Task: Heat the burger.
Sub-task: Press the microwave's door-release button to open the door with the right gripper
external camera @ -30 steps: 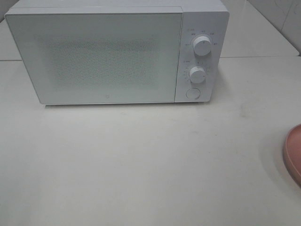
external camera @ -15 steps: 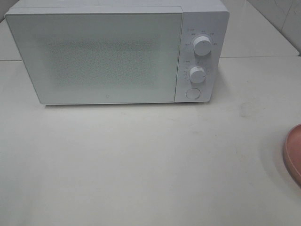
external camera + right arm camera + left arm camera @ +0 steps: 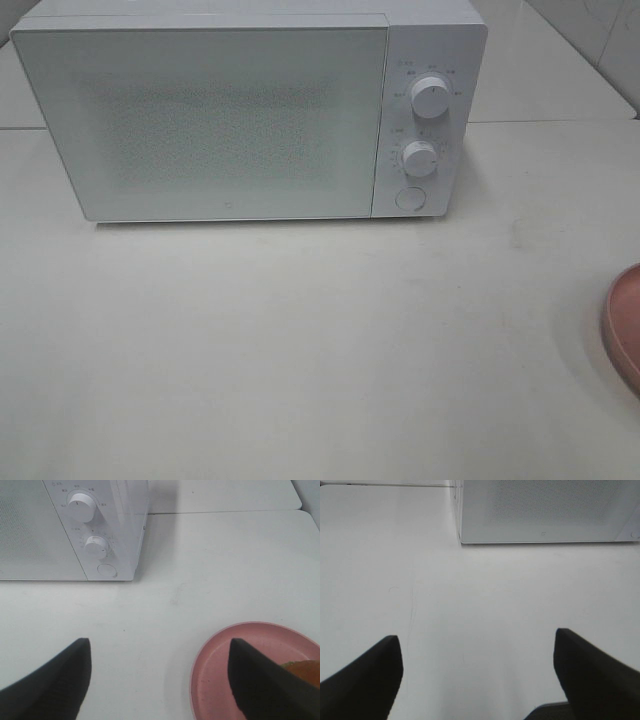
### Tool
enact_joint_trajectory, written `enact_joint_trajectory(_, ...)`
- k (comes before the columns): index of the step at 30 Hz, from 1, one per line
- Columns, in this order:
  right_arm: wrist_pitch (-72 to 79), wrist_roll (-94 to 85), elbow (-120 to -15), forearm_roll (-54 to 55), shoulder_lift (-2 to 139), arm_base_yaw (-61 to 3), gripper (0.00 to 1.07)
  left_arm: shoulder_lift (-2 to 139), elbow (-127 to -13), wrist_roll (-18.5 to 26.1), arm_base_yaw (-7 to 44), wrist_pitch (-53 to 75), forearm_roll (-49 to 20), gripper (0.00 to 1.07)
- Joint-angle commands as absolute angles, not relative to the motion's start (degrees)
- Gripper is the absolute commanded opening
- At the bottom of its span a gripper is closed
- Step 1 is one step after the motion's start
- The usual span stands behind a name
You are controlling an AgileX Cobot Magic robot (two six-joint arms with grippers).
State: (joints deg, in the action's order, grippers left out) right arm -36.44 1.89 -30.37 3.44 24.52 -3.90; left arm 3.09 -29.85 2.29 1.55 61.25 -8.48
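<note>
While the white microwave [image 3: 250, 110] is sitting shut at the back of the table [image 3: 300, 350], both arms are hanging with jaws spread apart and empty, the left gripper [image 3: 476, 640] facing bare tabletop in front of its door. The burger [image 3: 306, 667] is lying on the pink plate [image 3: 212, 680] at the table's right edge, just off the right-hand side of the right gripper [image 3: 159, 645] and well apart from the left. Being round, it is offering no long axis to match.

A white microwave [image 3: 230, 120] is standing shut on the pale table [image 3: 300, 340]. A pink plate [image 3: 625, 325] is lying well off its knob side.
</note>
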Motion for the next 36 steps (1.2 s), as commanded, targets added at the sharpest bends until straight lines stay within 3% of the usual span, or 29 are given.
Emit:
enact_joint_trajectory(1, -33.9, 1.6, -30.9, 3.4, 26.2, -3.6, 0.74, 3.2, -29.7, 2.3, 1.8, 61.4, -8.6, 0.78)
enact_joint_trajectory(36, -9.6, 1.5, -30.9, 3.4, 48.4, -3.6, 0.74, 3.2, -29.7, 2.3, 1.8, 61.4, -8.6, 0.78)
